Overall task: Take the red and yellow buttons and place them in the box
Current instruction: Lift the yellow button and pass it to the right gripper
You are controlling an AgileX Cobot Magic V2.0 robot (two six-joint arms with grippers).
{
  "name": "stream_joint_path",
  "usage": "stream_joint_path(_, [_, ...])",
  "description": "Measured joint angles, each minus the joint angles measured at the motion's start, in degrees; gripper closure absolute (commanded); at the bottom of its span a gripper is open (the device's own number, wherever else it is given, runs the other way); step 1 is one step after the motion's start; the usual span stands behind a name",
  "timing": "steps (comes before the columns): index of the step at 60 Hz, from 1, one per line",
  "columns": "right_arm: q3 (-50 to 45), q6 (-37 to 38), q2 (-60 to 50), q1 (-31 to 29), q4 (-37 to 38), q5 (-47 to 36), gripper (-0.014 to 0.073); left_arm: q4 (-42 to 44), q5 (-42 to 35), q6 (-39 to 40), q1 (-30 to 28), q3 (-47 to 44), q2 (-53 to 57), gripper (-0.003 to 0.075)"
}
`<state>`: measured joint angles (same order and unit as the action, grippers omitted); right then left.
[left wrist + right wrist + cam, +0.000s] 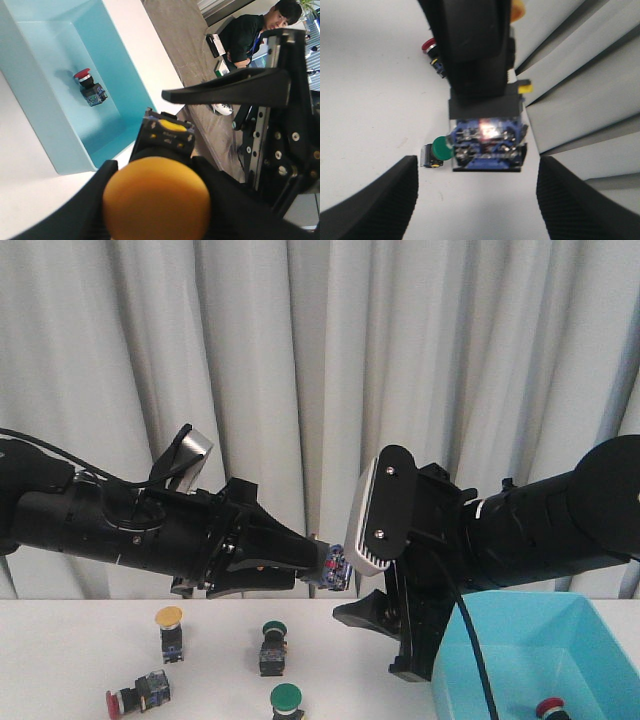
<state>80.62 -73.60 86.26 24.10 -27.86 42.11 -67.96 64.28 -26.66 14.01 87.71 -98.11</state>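
My left gripper (pixel 322 570) is shut on a yellow button (pixel 156 200) and holds it in the air over the table's middle; the button's blue base (pixel 487 145) faces the right wrist camera. Just right of it my right gripper (pixel 385 640) stands open and empty, its fingers (pixel 375 200) spread wide, in the air to the left of the turquoise box (pixel 470 680). One red button (pixel 89 86) lies inside the box (pixel 55 125). On the table stand another yellow button (pixel 170 628) and a red button (pixel 135 695) at front left.
Two green-capped buttons (pixel 273 644) (pixel 287 700) stand on the white table between the loose buttons and the box. A grey curtain hangs behind the table. A seated person (pixel 250 35) is visible beyond the table edge.
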Motion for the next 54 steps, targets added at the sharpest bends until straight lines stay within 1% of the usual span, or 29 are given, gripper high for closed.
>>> stream_joint_path(10, [0.0,-1.1,0.0,0.0,-0.2,-1.7,0.0106,0.2,0.0,1.5,1.7,0.0,0.0,0.0716])
stream_joint_path(25, [0.0,-1.3,0.0,0.0,-0.2,-1.8,0.0107,-0.2,-1.0,2.5,3.6,0.0,0.0,0.0716])
stream_joint_path(31, [0.0,-1.3,0.0,0.0,-0.4,-1.8,0.0138,-0.2,-1.0,2.8,3.7,0.0,0.0,0.0716])
stream_joint_path(39, [0.0,-1.3,0.0,0.0,-0.3,-1.7,0.0276,-0.5,-1.1,2.8,3.7,0.0,0.0,0.0716])
stream_joint_path(45, [0.0,-1.3,0.0,0.1,-0.5,-1.3,0.0431,-1.3,-1.6,2.9,3.7,0.0,0.0,0.0716])
stream_joint_path(49, [0.0,-1.2,0.0,0.1,-0.7,-1.3,0.0510,-1.7,-1.6,3.1,3.7,0.0,0.0,0.0715])
stream_joint_path(54, [0.0,-1.2,0.0,0.1,-0.9,-1.3,0.0579,-1.8,-1.6,3.1,3.7,0.0,0.0,0.0704])
